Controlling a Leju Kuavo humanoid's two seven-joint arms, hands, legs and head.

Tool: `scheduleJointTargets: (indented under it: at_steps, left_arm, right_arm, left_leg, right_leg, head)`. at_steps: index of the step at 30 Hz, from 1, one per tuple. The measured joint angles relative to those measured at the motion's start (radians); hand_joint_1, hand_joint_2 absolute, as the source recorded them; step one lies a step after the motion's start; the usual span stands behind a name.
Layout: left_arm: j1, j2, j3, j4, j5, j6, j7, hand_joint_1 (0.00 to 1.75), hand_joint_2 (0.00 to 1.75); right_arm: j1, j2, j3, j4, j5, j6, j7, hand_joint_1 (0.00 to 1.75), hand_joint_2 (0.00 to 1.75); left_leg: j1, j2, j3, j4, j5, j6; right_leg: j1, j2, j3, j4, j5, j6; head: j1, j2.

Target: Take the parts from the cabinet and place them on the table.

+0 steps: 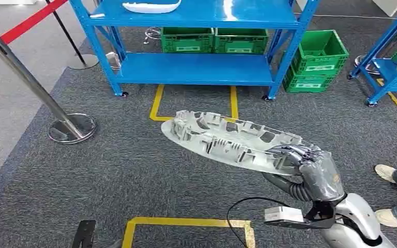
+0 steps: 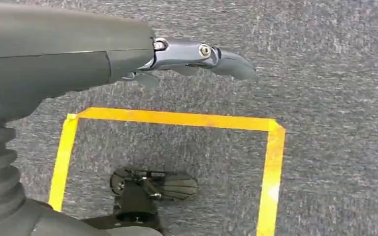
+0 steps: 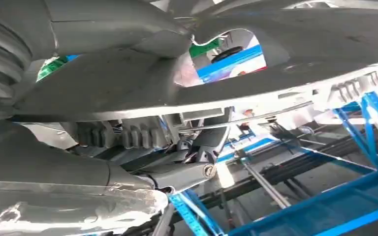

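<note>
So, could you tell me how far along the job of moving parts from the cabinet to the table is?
Partly done. The right hand grips one end of a long grey ribbed part, carried over the carpet and clear of the blue shelf. A white part lies on the top shelf, not yet fetched. The left hand hangs over the floor holding nothing. No table is visible, so placing remains.

Bright even light; right wrist view blurred

The white part (image 1: 151,6) on the blue cabinet (image 1: 191,67) is cut off by the head view's upper edge.
</note>
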Motion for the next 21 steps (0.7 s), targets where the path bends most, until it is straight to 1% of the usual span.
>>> scheduleJointTargets:
  at_steps: [1,2,3,4,5,6,7,8,9,10,11,12,13,14,15,16,17,18,19,20,21]
  left_arm:
    - [0.0,-0.001,0.0,0.0,0.0,0.0,0.0,0.0,1.75]
    - [0.0,0.0,0.0,0.0,0.0,0.0,0.0,0.0,1.75]
    - [0.0,0.009,0.0,0.0,0.0,0.0,0.0,0.0,1.75]
    - [0.0,0.002,0.0,0.0,0.0,0.001,0.0,0.0,1.75]
    - [0.001,0.003,0.0,0.0,0.0,0.001,0.0,0.0,1.75]
    - [0.001,0.002,0.0,0.0,0.001,0.001,0.0,0.0,1.75]
    - [0.001,0.002,0.0,0.0,0.001,0.0,0.0,0.0,1.75]
    - [-0.001,0.002,0.0,0.0,0.001,0.001,0.0,0.0,1.75]
    - [-0.001,0.002,0.0,0.0,0.001,0.001,0.0,0.0,1.75]
    - [-0.001,0.002,0.0,0.0,0.001,0.001,0.0,0.0,1.75]
    - [-0.001,0.002,0.0,0.0,0.001,0.001,0.0,0.0,1.75]
    - [-0.001,0.002,0.0,0.0,0.001,0.001,0.0,0.0,1.75]
    - [-0.001,0.002,0.0,0.0,0.001,0.001,0.0,0.0,1.75]
    - [-0.001,0.002,0.0,0.0,0.001,0.001,0.0,0.0,1.75]
    - [-0.001,0.001,0.0,0.0,0.001,0.001,0.0,0.0,1.75]
    - [-0.002,0.001,0.0,0.0,0.001,0.001,0.0,0.0,1.75]
    - [-0.002,0.001,0.0,0.0,0.001,0.001,0.0,0.0,1.75]
    - [-0.004,0.002,0.0,0.0,0.002,0.001,0.0,0.0,1.75]
    - [-0.006,0.002,0.0,0.0,0.003,0.001,-0.002,0.0,1.75]
    - [-0.007,0.0,0.0,0.0,0.003,0.001,-0.002,0.0,1.75]
    - [-0.007,0.0,0.0,0.0,0.005,0.0,-0.002,0.0,1.75]
  right_arm:
    - [-0.001,0.0,0.0,0.0,0.0,0.0,0.0,1.75,1.75]
    - [-0.003,0.0,0.0,0.0,0.0,0.0,0.0,1.75,1.75]
    - [-0.002,0.003,0.0,0.0,0.0,0.0,0.0,1.75,1.75]
    - [-0.003,0.003,0.0,0.0,0.001,0.0,0.0,1.75,1.75]
    - [-0.003,0.003,-0.002,0.0,0.0,0.0,0.0,1.75,1.75]
    - [-0.003,0.003,-0.002,0.0,0.0,0.0,0.0,1.75,1.75]
    - [-0.003,0.003,-0.002,0.0,0.0,0.001,0.0,1.75,1.75]
    - [-0.003,0.003,-0.002,0.0,0.001,0.002,0.0,1.75,1.75]
    - [-0.005,0.003,-0.002,0.0,0.0,0.003,0.0,1.75,1.75]
    - [-0.006,0.003,-0.003,0.0,0.001,0.003,0.0,1.75,1.75]
    - [-0.006,0.004,-0.003,0.0,0.001,0.003,0.0,1.75,1.75]
    - [-0.006,0.004,-0.003,0.0,0.001,0.004,0.0,1.75,1.75]
    - [-0.006,0.004,-0.003,0.0,0.0,0.005,0.0,1.75,1.75]
    - [-0.006,0.004,-0.003,0.0,0.001,0.005,0.0,1.75,1.75]
    - [-0.006,0.004,-0.003,0.0,0.0,0.005,0.0,1.75,1.75]
    - [-0.007,0.004,-0.003,0.0,0.0,0.005,-0.001,1.75,1.75]
    - [-0.008,0.004,-0.003,0.0,0.0,0.005,-0.001,1.75,1.75]
    - [-0.01,0.004,-0.005,0.0,0.0,0.005,-0.002,1.75,1.75]
    - [-0.014,0.004,-0.006,0.0,0.001,0.006,-0.002,1.75,1.75]
    - [-0.015,0.004,-0.008,0.0,0.001,0.006,-0.002,1.75,1.75]
    - [-0.014,0.004,-0.008,0.0,0.001,0.006,-0.002,1.75,1.75]
  left_leg:
    - [0.005,0.003,-0.003,0.009,-0.003,-0.006]
    - [0.005,0.007,-0.007,0.022,-0.008,-0.016]
    - [-0.002,0.009,-0.009,0.031,-0.011,-0.023]
    - [-0.005,0.01,-0.009,0.029,-0.008,-0.028]
    - [-0.005,0.013,-0.009,0.028,-0.004,-0.033]
    - [-0.003,0.02,-0.01,0.026,0.001,-0.037]
    - [0.0,0.027,-0.012,0.027,0.0,-0.041]
    - [0.003,0.009,-0.018,0.042,-0.023,-0.048]
    - [0.002,-0.008,-0.038,0.093,-0.067,-0.05]
    - [0.002,-0.017,-0.07,0.17,-0.113,-0.052]
    - [0.002,-0.021,-0.11,0.267,-0.157,-0.052]
    - [0.001,-0.022,-0.139,0.335,-0.183,-0.05]
    - [0.001,-0.022,-0.149,0.361,-0.187,-0.047]
    - [0.001,-0.022,-0.132,0.338,-0.166,-0.042]
    - [0.0,-0.024,-0.095,0.277,-0.131,-0.037]
    - [0.0,-0.035,-0.045,0.191,-0.092,-0.031]
    - [0.0,-0.065,0.008,0.1,-0.061,-0.022]
    - [0.003,-0.102,0.032,0.057,-0.074,-0.014]
    - [0.004,-0.094,0.033,0.043,-0.074,-0.022]
    - [0.0,-0.09,0.03,0.044,-0.074,-0.022]
    - [-0.002,-0.083,0.029,0.044,-0.073,-0.021]
  right_leg:
    - [-0.003,-0.013,0.051,-0.091,0.038,0.006]
    - [-0.003,-0.043,0.087,-0.162,0.036,0.016]
    - [-0.004,-0.04,0.078,-0.157,0.041,0.002]
    - [-0.003,-0.024,0.081,-0.148,0.039,-0.022]
    - [-0.001,-0.022,0.071,-0.144,0.043,-0.03]
    - [0.001,-0.014,0.07,-0.14,0.047,-0.036]
    - [0.0,-0.006,0.067,-0.141,0.053,-0.045]
    - [-0.002,-0.001,0.063,-0.142,0.058,-0.054]
    - [-0.002,0.006,0.059,-0.142,0.062,-0.061]
    - [-0.002,0.014,0.053,-0.142,0.066,-0.065]
    - [0.0,0.021,0.048,-0.142,0.069,-0.068]
    - [0.002,0.03,0.043,-0.142,0.071,-0.069]
    - [0.003,0.038,0.04,-0.141,0.073,-0.069]
    - [0.004,0.05,0.037,-0.141,0.076,-0.068]
    - [0.004,0.06,0.036,-0.141,0.077,-0.066]
    - [0.005,0.071,0.036,-0.141,0.079,-0.063]
    - [0.004,0.081,0.036,-0.141,0.08,-0.061]
    - [0.007,0.088,0.03,-0.139,0.082,-0.055]
    - [0.004,0.096,0.022,-0.138,0.085,-0.049]
    - [-0.001,0.104,0.019,-0.144,0.091,-0.041]
    - [-0.005,0.112,0.019,-0.151,0.096,-0.033]
  head:
    - [0.0,0.0]
    - [0.002,0.0]
    - [0.003,0.0]
    - [-0.003,0.0]
    - [-0.007,0.0]
    - [-0.006,0.0]
    - [-0.005,0.0]
    - [-0.007,0.0]
    - [-0.008,0.0]
    - [-0.008,0.0]
    - [-0.007,0.0]
    - [-0.007,0.0]
    - [-0.007,0.0]
    - [-0.007,0.0]
    - [-0.007,0.0]
    - [-0.007,0.0]
    - [-0.007,0.0]
    - [-0.006,0.0]
    - [-0.007,0.0]
    - [-0.005,0.0]
    - [-0.007,0.0]
